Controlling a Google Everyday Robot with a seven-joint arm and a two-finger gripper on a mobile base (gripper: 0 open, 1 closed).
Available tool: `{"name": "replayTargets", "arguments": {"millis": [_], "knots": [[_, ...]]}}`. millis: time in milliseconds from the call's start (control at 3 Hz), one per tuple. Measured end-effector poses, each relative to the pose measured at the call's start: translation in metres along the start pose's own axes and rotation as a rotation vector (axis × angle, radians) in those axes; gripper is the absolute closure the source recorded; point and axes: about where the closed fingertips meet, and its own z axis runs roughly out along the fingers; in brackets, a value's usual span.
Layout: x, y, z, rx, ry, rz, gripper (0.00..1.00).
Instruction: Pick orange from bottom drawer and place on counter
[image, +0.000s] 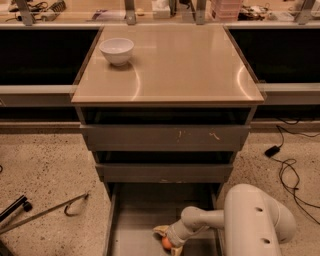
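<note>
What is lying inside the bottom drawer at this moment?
The bottom drawer holds the orange, with the claw right at it, on a bare grey floor. The claw covers part of the orange; the arm hides the floor beneath it.
</note>
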Motion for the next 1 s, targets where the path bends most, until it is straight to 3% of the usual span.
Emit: {"name": "replayTargets", "arguments": {"millis": [333, 667, 1000], "knots": [[0.0000, 0.0000, 0.0000, 0.000, 0.000, 0.000, 0.85], [-0.0001, 0.0001, 0.0001, 0.000, 0.000, 0.000, 1.00], [-0.0001, 0.0001, 0.0001, 0.000, 0.000, 0.000, 1.00]]}}
